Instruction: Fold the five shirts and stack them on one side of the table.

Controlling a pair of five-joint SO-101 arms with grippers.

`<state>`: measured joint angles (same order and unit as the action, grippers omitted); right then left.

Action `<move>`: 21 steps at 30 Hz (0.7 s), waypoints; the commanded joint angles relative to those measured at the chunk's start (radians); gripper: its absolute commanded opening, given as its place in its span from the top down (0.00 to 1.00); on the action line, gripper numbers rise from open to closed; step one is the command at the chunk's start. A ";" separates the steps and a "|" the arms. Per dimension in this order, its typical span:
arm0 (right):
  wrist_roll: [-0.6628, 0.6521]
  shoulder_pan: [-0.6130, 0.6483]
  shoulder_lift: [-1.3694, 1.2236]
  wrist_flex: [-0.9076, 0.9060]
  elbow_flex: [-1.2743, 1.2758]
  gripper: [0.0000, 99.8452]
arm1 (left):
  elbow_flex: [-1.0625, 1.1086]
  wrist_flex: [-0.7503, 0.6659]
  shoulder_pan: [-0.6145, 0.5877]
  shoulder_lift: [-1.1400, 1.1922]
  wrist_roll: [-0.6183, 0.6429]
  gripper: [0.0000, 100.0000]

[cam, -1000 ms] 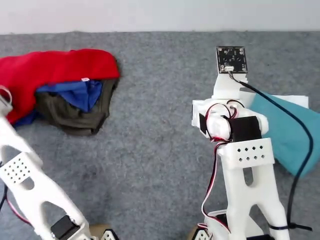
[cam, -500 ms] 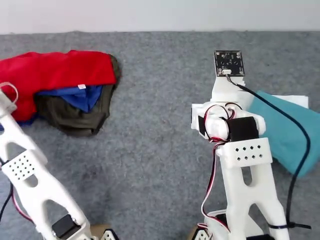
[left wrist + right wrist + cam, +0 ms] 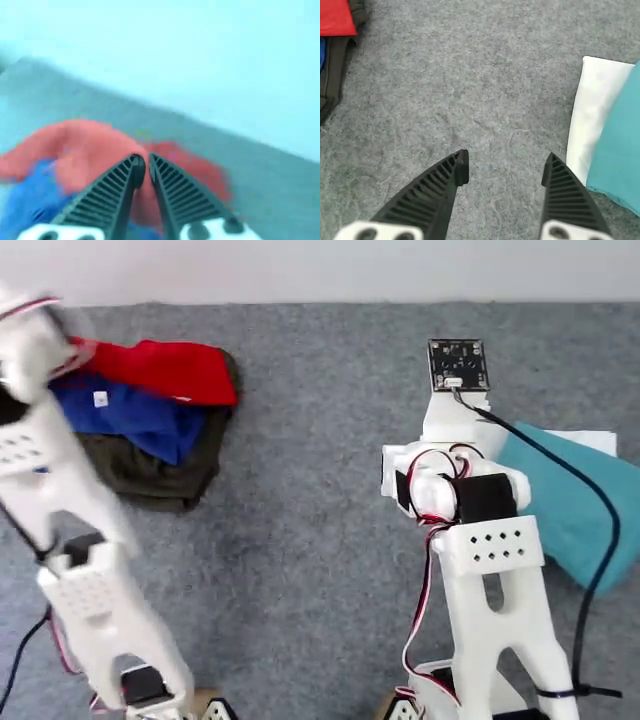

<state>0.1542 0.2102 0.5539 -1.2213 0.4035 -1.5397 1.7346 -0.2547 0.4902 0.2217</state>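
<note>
The left hand is closed. Its two ribbed black fingers are drawn together with only a sliver between the tips, and they pinch a fold of the red shirt. The view is blurred, so how much cloth is caught cannot be told. The red shirt spreads out beneath and beyond this hand, toward the far edge of the desk, a grey felt-covered surface. The blue shirt lies just under the red one, on the near side of the left hand. It is partly uncovered, and a small white label shows on it. Beneath the blue one, the dark olive shirt sticks out nearer still, toward the arm's base, flat against the felt. All three touch and overlap in one loose heap. Past the left hand stands a pale wall.

The right hand is open, its fingers spread wide above bare felt, holding nothing. Just to its right lies the teal shirt, folded and resting on top of the white shirt, whose edge pokes out on the side nearest the hand. Neither touches the fingers. The heap of red, blue and olive lies well apart to the right hand's left.
</note>
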 commanded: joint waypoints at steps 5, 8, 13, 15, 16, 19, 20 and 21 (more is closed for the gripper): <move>0.003 -0.004 0.004 0.021 -0.005 0.76 | 0.558 -0.009 0.792 -0.486 -0.064 0.99; 0.003 -0.004 0.004 0.021 -0.005 0.76 | 0.792 -0.094 0.961 -0.551 -0.135 0.99; 0.003 -0.004 0.004 0.019 -0.008 0.76 | 1.012 -0.144 1.034 -0.583 -0.126 0.87; 0.002 -0.004 0.004 0.019 -0.009 0.76 | 1.023 -0.127 1.023 -0.594 -0.026 0.79; -0.002 -0.004 0.004 0.019 -0.009 0.76 | 1.021 -0.123 1.002 -0.598 0.020 0.76; -0.058 -0.002 0.004 0.013 -0.011 0.73 | 1.021 -0.126 0.888 -0.614 0.057 0.75; -0.068 -0.002 0.004 0.012 -0.011 0.72 | 1.021 -0.124 0.829 -0.620 0.060 0.75; -0.072 -0.001 0.004 0.010 -0.011 0.70 | 1.021 -0.123 0.766 -0.629 0.060 0.75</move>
<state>0.1112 0.2025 0.5539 -1.2213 0.4051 -0.5194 1.6134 0.6245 -0.0974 0.2631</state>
